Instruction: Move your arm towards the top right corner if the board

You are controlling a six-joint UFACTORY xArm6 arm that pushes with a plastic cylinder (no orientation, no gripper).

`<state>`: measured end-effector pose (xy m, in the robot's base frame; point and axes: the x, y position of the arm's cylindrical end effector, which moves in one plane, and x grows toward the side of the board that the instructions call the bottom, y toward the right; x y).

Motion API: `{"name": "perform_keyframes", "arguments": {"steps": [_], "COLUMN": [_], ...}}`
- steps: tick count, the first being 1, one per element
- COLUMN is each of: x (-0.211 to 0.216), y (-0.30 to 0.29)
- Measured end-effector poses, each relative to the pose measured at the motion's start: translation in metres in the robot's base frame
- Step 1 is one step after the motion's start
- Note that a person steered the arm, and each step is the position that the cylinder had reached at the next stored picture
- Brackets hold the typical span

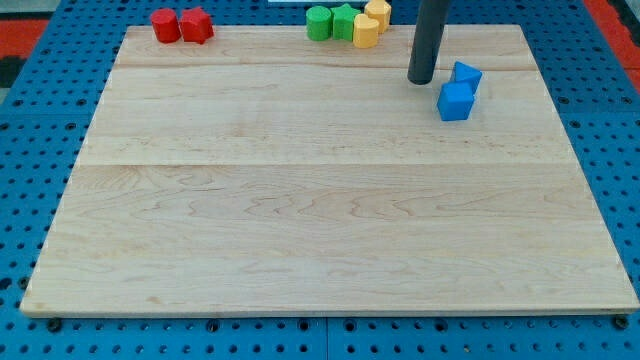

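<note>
My tip (421, 80) rests on the wooden board (320, 200) near the view's top right, just left of two blue blocks. One blue block (466, 76) lies close to the tip's right; a blue cube (455, 102) sits below it, touching it. The rod rises out of the view's top edge. The board's top right corner (520, 30) lies up and to the right of the tip.
Two red blocks (166, 26) (197, 25) sit side by side at the top left. Two green blocks (319, 22) (344, 21) and two yellow blocks (366, 30) (378, 12) cluster at the top edge, just left of the rod. A blue pegboard surrounds the board.
</note>
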<state>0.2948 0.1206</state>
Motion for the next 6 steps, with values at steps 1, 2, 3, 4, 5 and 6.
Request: {"name": "perform_keyframes", "arguments": {"steps": [1, 2, 3, 4, 5, 6], "x": [-0.028, -0.076, -0.103, -0.103, -0.103, -0.103], "y": [-0.001, 0.068, 0.049, 0.017, 0.091, 0.099]}}
